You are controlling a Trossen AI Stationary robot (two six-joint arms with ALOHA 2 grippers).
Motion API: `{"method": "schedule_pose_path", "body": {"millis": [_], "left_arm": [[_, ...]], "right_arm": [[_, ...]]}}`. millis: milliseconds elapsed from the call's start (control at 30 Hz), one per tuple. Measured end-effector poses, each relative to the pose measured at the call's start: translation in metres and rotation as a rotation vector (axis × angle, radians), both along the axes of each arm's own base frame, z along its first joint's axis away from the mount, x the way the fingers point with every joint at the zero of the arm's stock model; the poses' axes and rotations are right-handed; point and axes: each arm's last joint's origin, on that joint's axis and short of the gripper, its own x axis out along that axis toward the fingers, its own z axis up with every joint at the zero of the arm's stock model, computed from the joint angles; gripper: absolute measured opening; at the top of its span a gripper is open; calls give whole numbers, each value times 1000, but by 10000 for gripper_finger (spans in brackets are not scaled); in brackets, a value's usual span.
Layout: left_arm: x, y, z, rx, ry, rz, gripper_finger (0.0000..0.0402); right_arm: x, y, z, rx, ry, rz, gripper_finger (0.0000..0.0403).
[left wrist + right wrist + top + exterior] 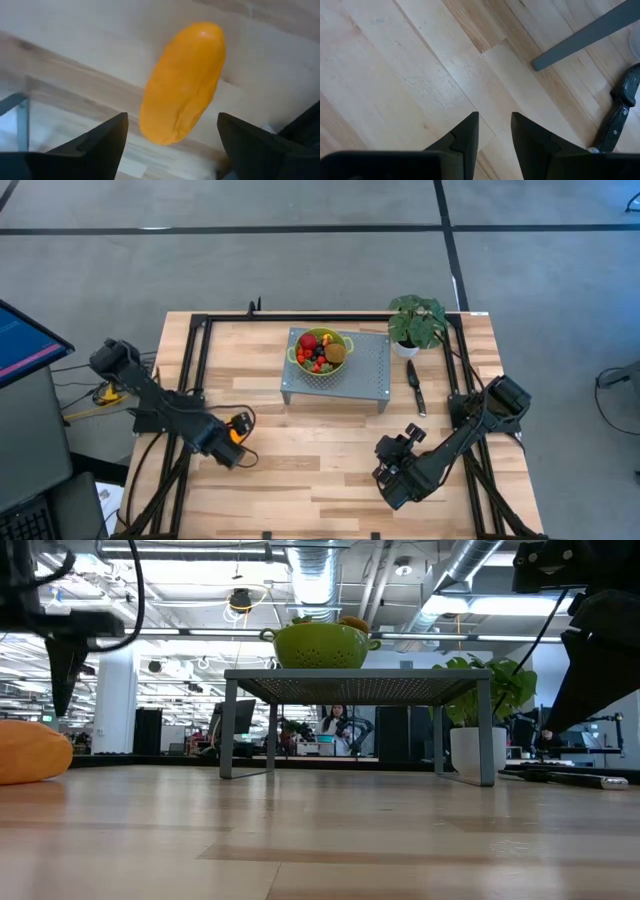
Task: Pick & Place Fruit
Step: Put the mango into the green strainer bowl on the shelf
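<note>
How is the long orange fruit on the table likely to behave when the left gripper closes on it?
The orange fruit looks smooth and glossy, so it may slip between the fingers. Its rounded, elongated shape suggests it could roll or pivot on the table if nudged off-centre. It probably holds its shape.

orange-yellow fruit, lime-green colander, pale striped wood table, black-handled knife
</note>
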Motion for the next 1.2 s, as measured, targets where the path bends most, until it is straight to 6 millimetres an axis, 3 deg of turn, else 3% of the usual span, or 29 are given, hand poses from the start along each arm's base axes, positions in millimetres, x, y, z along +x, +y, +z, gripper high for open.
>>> {"method": "schedule_pose_path", "body": {"millis": [333,733,933,1200], "left_arm": [[13,-9,-27,61,84,-67,298],[20,-16,-35,-5,51,-122,298],[16,-8,-55,-76,60,-103,298],[16,1,-59,-90,68,-64,292]], "right_arm": [[0,0,0,-16,-15,5,108],[0,0,0,-17,-16,5,108],[0,0,0,-16,-16,5,108],[0,0,0,-16,-16,5,108]]}}
